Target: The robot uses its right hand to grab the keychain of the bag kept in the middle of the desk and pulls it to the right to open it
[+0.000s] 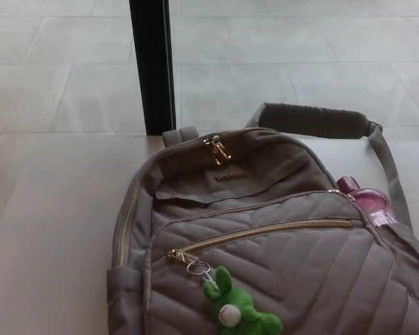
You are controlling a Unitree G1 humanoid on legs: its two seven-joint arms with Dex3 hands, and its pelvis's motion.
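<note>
A grey-brown quilted backpack (279,258) lies on the pale desk (49,230), filling the middle and right of the head view. Its front pocket has a gold zipper (265,232) that runs from lower left to upper right and looks closed. The zipper pull sits at the left end, and a ring carries a green plush keychain (236,308) that rests on the bag's front near the bottom edge. A second pair of gold pulls (216,149) sits at the top of the bag. Neither hand shows in the picture.
A pink bottle (366,201) pokes out of the bag's right side pocket. A padded shoulder strap (314,120) arches over the desk's far edge. A black post (153,66) stands behind the desk on a tiled floor.
</note>
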